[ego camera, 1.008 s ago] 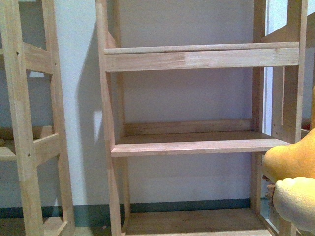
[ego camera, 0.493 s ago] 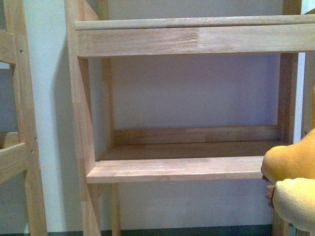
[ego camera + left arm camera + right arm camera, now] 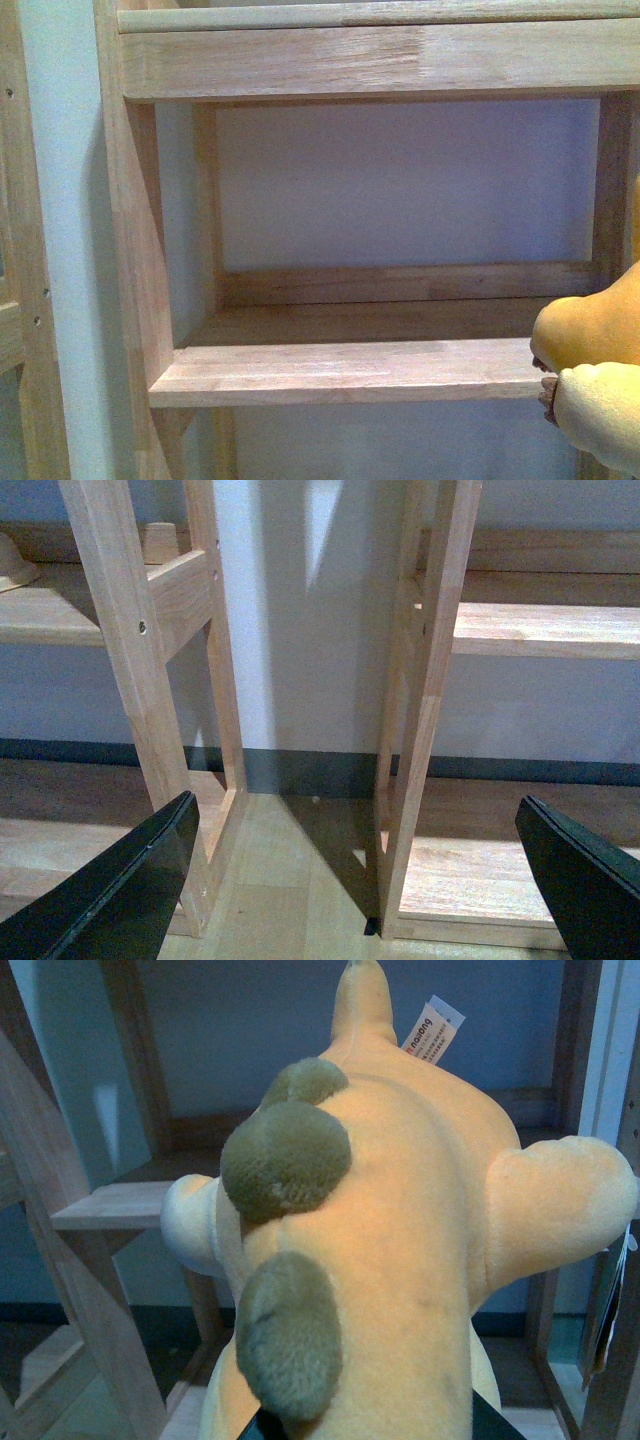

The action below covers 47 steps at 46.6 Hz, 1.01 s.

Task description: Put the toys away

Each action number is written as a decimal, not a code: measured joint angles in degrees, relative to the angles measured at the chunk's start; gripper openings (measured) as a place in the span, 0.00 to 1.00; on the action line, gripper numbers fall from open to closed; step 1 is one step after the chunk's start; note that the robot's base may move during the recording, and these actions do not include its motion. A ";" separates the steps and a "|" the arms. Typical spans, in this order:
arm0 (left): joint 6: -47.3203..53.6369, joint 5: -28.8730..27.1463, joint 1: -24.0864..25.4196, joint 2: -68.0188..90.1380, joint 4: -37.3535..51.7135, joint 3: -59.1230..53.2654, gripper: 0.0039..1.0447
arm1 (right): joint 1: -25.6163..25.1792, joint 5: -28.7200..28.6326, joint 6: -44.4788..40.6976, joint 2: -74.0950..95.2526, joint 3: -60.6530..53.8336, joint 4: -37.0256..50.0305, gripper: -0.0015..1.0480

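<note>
The plush toy (image 3: 400, 1240), orange-yellow with olive-green spots and a white tag, fills the right wrist view. My right gripper (image 3: 370, 1425) is shut on its lower body; only dark finger edges show beneath the fabric. In the front view the plush toy (image 3: 595, 385) pokes in at the lower right, level with the front edge of the wooden shelf board (image 3: 350, 370). My left gripper (image 3: 365, 880) is open and holds nothing. It hangs low above the wooden floor, facing the gap between two shelf units.
A wooden shelving unit (image 3: 130, 250) stands close in front, with an upper shelf (image 3: 370, 60) above the middle board. A second unit's upright (image 3: 130, 680) stands to the left, holding pale objects (image 3: 15, 565) on its shelf. The grey wall (image 3: 400, 180) is behind.
The front view has drawn closer to the shelving unit, which now looks larger and sits lower and further left. The plush toy stays at the lower right.
</note>
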 joint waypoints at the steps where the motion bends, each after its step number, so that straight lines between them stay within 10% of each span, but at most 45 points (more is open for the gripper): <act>1: 0.00 0.00 0.00 0.00 0.00 0.00 0.94 | 0.00 0.00 0.00 0.00 0.00 0.00 0.07; 15: 0.00 0.00 0.00 0.00 0.00 0.00 0.94 | -11.17 -14.14 -1.64 7.41 7.76 -7.82 0.07; 47: 0.00 0.00 0.00 0.00 0.00 0.00 0.94 | -17.31 -20.61 -2.84 35.67 47.12 4.37 0.07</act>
